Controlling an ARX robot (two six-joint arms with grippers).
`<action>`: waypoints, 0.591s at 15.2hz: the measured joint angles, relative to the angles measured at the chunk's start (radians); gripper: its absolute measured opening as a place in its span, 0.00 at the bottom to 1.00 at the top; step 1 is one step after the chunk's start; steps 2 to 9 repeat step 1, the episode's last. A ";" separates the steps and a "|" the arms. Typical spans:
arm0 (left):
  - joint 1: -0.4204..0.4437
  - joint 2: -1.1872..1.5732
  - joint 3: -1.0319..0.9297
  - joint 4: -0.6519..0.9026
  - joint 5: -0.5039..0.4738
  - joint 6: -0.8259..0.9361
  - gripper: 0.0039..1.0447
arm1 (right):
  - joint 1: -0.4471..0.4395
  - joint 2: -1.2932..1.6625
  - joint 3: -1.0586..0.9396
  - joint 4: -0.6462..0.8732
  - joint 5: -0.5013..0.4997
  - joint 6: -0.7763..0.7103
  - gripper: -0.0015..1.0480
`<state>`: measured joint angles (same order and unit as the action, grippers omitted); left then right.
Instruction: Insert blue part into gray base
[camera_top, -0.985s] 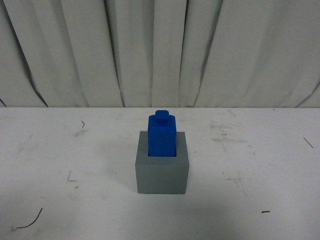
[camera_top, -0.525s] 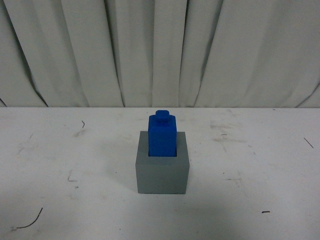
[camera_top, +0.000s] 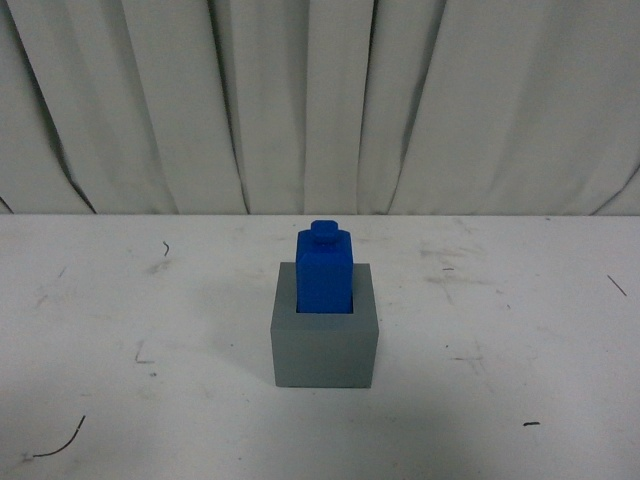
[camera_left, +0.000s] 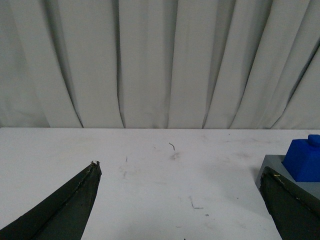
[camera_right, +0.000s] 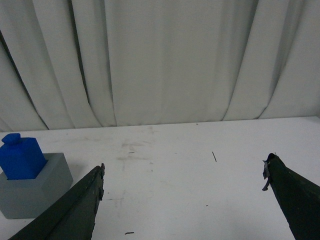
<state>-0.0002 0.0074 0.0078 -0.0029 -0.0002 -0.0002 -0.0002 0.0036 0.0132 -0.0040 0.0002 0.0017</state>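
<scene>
Behind, a pleated off-white curtain (camera_top: 320, 100) closes the scene; below it lies the scuffed white counter (camera_top: 120, 300), marked with dark scratches and specks. Near the counter's middle stands the matte gray cube-shaped base (camera_top: 324, 350), its square top recess facing up. Within that recess sits the bright blue rectangular part (camera_top: 325, 272), upright, its lower end hidden below the gray rim and its small round knob uppermost. Neither arm appears in the front view. The left hand (camera_left: 180, 172), seen from its own wrist camera, has its two dark fingers (camera_left: 70, 202) spread wide with nothing between them; the base lies just beyond one finger. The right hand (camera_right: 182, 172) is likewise spread wide and empty, the base and blue part standing off to one side, apart from its fingers (camera_right: 75, 210). Judged from this arrangement, insertion appears complete and the release step is done. The next move probably calls only for keeping both hands clear of the assembly, without nudging the block.
</scene>
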 joint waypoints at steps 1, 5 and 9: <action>0.000 0.000 0.000 0.000 0.000 0.000 0.94 | 0.000 0.000 0.000 0.000 0.000 0.000 0.94; 0.000 0.000 0.000 0.000 0.000 0.000 0.94 | 0.000 0.000 0.000 0.000 0.000 0.000 0.94; 0.000 0.000 0.000 0.000 0.000 0.000 0.94 | 0.000 0.000 0.000 0.000 0.000 0.000 0.94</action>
